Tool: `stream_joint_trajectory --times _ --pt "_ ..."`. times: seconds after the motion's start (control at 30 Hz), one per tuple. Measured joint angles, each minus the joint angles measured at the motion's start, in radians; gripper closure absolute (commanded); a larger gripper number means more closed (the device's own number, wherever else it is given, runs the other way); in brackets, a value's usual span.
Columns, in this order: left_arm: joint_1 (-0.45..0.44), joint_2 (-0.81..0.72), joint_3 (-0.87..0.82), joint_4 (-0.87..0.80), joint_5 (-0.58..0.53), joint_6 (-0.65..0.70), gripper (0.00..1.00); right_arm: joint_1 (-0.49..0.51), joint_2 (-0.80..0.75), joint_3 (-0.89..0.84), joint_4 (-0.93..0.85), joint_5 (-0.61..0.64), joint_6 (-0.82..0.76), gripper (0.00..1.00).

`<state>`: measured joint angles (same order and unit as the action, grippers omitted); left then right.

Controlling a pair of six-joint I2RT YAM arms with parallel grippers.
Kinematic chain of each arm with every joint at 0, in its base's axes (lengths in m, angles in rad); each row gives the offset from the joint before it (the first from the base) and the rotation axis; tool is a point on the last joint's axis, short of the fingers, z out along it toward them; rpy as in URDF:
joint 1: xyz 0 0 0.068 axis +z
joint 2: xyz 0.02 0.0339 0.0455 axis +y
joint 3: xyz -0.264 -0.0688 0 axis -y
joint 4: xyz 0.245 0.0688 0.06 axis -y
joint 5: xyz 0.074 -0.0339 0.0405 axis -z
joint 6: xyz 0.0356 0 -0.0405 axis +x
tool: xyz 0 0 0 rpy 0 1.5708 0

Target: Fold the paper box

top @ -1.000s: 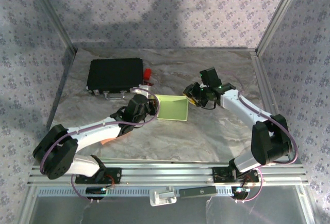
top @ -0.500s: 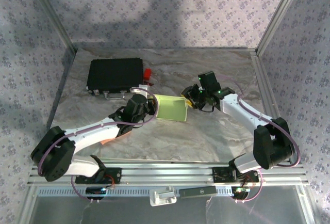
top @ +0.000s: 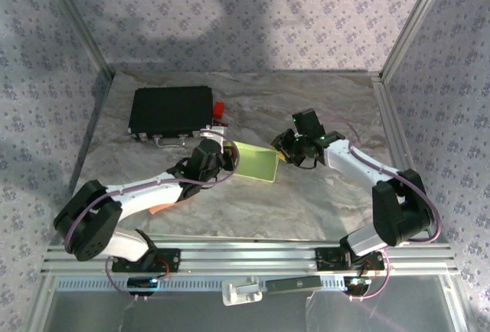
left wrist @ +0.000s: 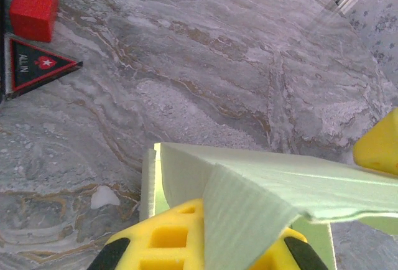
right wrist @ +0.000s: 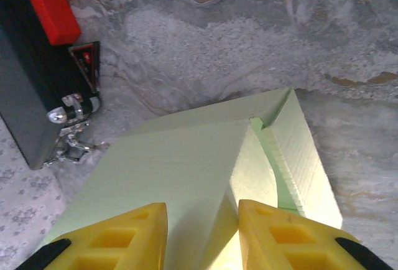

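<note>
The pale green paper box (top: 256, 164) lies mid-table, partly folded, its top panel sloping. My left gripper (top: 223, 156) is at the box's left end. In the left wrist view it (left wrist: 208, 236) is shut on a flap of the box (left wrist: 280, 183) that rises between its yellow fingers (left wrist: 161, 236). At the box's right end is my right gripper (top: 282, 148). The right wrist view shows its jaws (right wrist: 202, 220) open and straddling a folded wall of the box (right wrist: 180, 158), with the right finger (right wrist: 280, 229) against the fold's edge.
A black case (top: 170, 110) with a red block (top: 219, 109) at its corner stands at the back left, close behind the left gripper. An orange scrap (top: 157, 209) lies under the left arm. Patterned walls enclose the marbled table (top: 321, 202).
My right gripper has closed a little at the box's right end. The box's top panel has tipped lower, and the left arm has shifted slightly with the flap.
</note>
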<state>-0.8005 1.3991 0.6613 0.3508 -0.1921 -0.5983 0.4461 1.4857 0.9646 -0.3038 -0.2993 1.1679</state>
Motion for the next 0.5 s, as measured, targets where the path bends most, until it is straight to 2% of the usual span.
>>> stream_joint_trajectory --times 0.23,0.5 --pt "0.000 0.024 -0.033 0.066 0.027 0.002 0.91 -0.005 0.003 -0.029 0.018 0.010 -0.052 0.69" --pt "-0.006 0.024 -0.081 0.095 0.054 -0.028 0.84 0.021 0.003 -0.065 0.039 0.051 -0.124 0.71"
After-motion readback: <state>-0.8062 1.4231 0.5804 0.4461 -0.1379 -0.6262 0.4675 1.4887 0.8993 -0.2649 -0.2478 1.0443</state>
